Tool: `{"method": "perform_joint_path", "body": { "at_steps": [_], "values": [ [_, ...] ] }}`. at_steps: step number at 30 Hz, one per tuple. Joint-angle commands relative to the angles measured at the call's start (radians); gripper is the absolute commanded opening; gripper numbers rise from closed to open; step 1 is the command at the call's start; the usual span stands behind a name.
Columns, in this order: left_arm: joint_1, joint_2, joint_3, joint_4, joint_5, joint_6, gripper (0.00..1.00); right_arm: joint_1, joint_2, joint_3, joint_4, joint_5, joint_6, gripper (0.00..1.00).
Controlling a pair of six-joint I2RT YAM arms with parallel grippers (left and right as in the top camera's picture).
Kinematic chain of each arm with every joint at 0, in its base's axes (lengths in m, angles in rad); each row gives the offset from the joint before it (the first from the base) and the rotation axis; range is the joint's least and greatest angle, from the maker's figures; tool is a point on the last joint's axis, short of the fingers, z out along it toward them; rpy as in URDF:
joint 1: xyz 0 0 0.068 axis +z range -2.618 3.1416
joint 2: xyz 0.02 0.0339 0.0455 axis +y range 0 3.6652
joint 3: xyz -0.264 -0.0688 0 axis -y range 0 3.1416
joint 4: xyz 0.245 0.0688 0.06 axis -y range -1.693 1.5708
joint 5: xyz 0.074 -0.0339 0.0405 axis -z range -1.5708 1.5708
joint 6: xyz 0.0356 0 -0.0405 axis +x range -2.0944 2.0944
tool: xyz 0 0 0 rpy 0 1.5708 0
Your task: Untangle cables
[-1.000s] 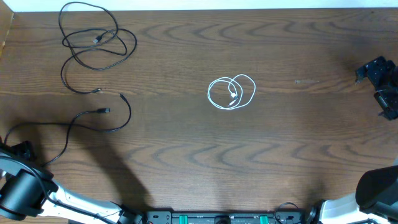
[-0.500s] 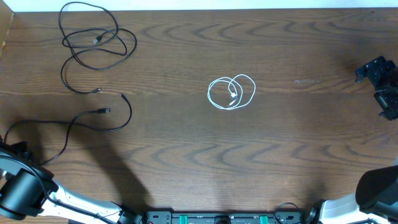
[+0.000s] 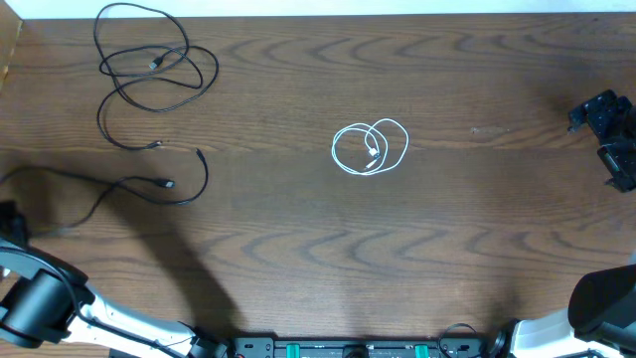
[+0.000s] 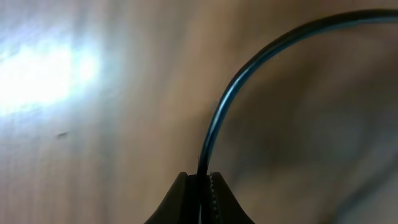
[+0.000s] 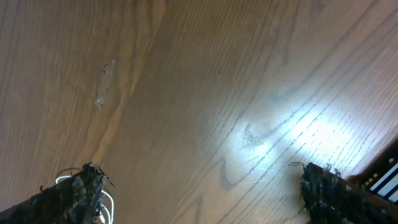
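Got the left claw (image 4: 200, 182) pinched shut on a black cable (image 4: 214, 118) — clamped right between the fingertips, arcing up and off to the right in the wrist view. From overhead, can trace that same cable from the left edge of the bench (image 3: 298, 249), dipping toward the near side, then rising to a small plug (image 3: 167, 184). Can't sort out the hooked stretch just right of that plug. Spot the second black cable (image 3: 149, 65) in loose overlapping loops up in the far left corner, one end trailing nearer, close to the gripped one but not touching. Find the white cable (image 3: 370, 147) coiled on itself around mid-bench, well apart from both black ones. Over at the right edge, see the right claw (image 5: 202, 177) spread wide above bare wood, gripping nothing — just a peek of the white coil at the lower left of its wrist view.
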Motion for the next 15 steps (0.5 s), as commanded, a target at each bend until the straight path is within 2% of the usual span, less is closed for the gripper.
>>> {"method": "perform_joint_path", "body": {
  "at_steps": [1,15],
  "values": [
    [-0.039,-0.010,0.092,0.003,0.043,0.010,0.08,0.001,-0.001,0.000,-0.001,0.005,0.011,0.99],
    [-0.179,-0.009,0.135,0.105,0.012,0.099,0.08,0.001,-0.001,0.000,-0.001,0.005,0.011,0.99]
  ]
}}
